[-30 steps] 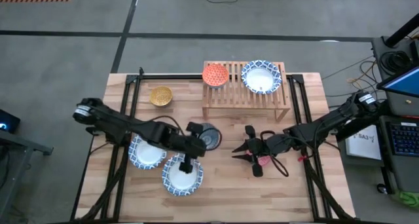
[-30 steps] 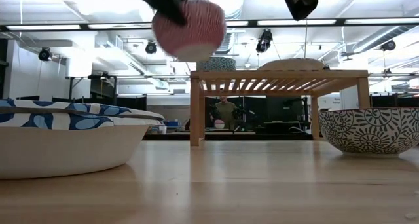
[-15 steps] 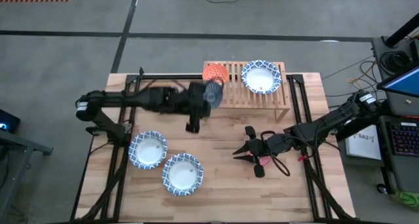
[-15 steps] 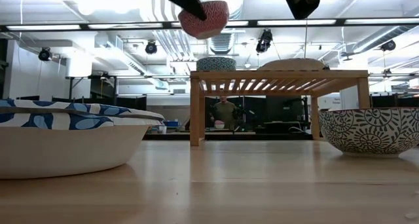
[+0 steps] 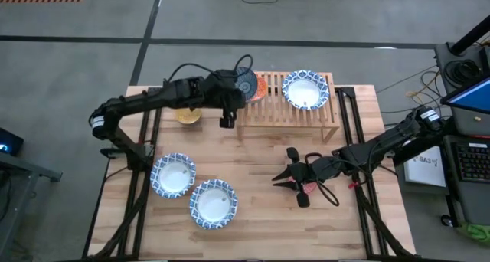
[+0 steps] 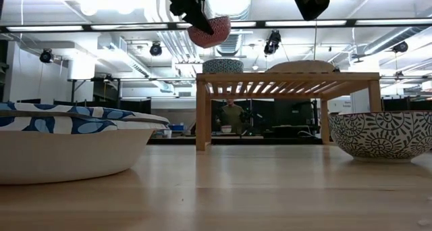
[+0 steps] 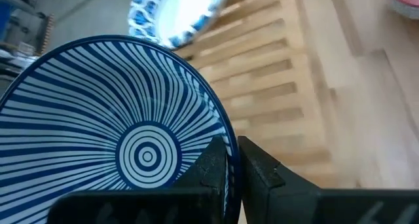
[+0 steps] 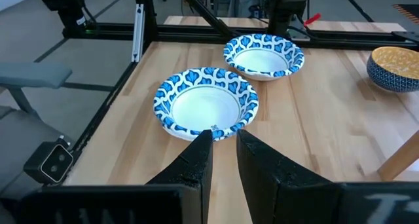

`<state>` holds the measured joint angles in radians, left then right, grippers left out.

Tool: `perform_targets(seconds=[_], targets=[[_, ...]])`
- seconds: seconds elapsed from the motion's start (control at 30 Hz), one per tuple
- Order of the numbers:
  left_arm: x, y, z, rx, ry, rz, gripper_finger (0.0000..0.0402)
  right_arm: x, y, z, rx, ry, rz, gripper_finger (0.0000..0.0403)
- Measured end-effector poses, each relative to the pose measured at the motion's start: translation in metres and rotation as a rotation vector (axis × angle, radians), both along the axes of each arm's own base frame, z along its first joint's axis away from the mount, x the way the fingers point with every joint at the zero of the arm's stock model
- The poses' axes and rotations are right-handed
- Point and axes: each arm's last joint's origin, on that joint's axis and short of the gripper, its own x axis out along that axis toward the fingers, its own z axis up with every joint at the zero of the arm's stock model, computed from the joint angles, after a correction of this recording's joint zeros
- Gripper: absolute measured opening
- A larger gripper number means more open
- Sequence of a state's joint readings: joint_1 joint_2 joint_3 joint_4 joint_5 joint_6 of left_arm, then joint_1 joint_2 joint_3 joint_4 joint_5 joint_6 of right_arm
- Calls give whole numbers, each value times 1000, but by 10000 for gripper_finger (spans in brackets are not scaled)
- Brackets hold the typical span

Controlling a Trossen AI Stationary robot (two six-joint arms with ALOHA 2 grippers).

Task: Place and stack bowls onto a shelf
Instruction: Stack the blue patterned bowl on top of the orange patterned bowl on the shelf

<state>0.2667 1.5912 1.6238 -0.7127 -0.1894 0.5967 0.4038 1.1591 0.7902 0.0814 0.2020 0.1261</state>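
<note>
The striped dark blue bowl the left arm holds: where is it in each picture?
High view: the bowl is top centre, over the shelf's left end.
Low view: the bowl is top centre, seen from underneath, above the shelf's left end.
Left wrist view: it fills the left half, rim in the left tool.
Right wrist view: not in it.
Shared landmark: the slatted shelf.

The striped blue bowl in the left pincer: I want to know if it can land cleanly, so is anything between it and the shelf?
Yes, the orange bowl is partly in the way. The left pincer holds the striped blue bowl over the shelf, just above the orange bowl already there.
</note>
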Motion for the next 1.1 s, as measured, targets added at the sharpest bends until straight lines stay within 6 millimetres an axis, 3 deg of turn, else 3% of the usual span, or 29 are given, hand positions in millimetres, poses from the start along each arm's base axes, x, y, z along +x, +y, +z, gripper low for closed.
perform_targets(seconds=[0.2, 0.47, 1.1], targets=[[9, 17, 3, 8, -104, -27, 4, 0, 0, 0, -10, 0, 3, 59], [17, 37, -11, -13, -83, 8, 6, 0, 0, 0, -9, 3, 2, 59], [26, 42, -31, -65, -30, 41, 12, -1, 0, -3, -17, 23, 1, 59]])
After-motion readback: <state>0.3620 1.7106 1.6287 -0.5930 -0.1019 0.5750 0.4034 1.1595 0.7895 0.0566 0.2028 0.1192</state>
